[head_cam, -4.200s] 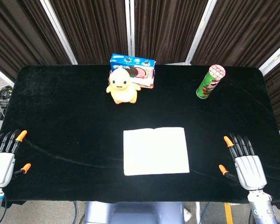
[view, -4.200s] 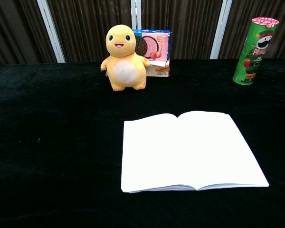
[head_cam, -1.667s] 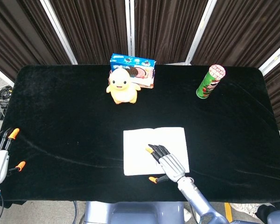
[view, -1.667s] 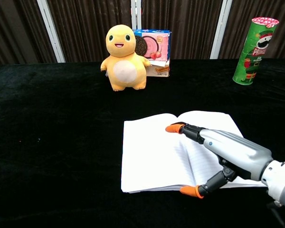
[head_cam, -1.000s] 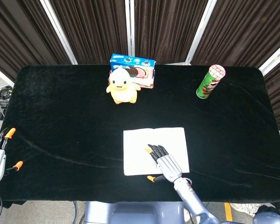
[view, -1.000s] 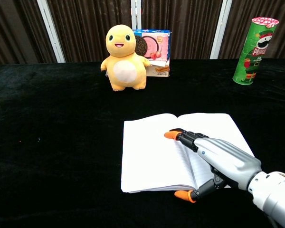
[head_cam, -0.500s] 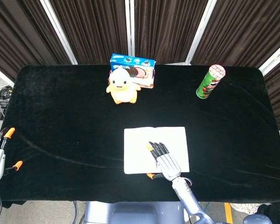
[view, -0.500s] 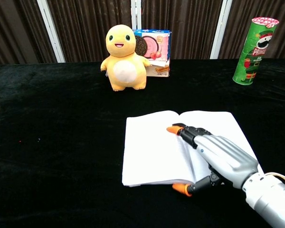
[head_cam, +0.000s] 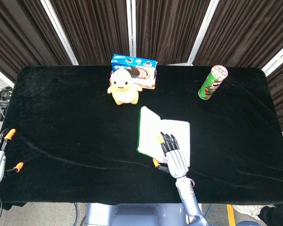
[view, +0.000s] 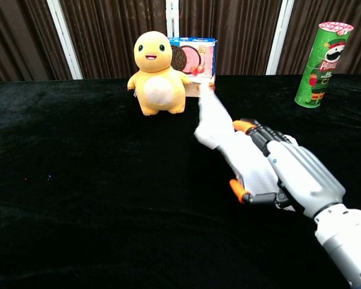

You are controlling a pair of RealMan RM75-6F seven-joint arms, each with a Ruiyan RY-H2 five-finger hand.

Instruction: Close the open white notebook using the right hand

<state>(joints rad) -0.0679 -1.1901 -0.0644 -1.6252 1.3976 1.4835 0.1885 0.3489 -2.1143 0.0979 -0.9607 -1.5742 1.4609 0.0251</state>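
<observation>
White notebook (head_cam: 153, 134), mid-tabletop (head_cam: 61, 103): we are lifting its left half upright with our right hand (head_cam: 173, 155), fingers extended, gripping nothing. Next, we judge, pushing it over rightward.

My worktop (head_cam: 61, 108) is draped in matt black cloth with a soft, velvety nap. The notebook (head_cam: 177, 134) is plain white paper, matt, with a green-looking cover edge. My right hand (view: 292, 174) has a smooth silver shell with a dull sheen, black fingers and orange tips that look rubbery. Near the far edge, the yellow toy (head_cam: 123, 86) is fuzzy plush, the biscuit box (view: 195, 60) glossy printed card, the green can (view: 320, 56) shiny.
</observation>
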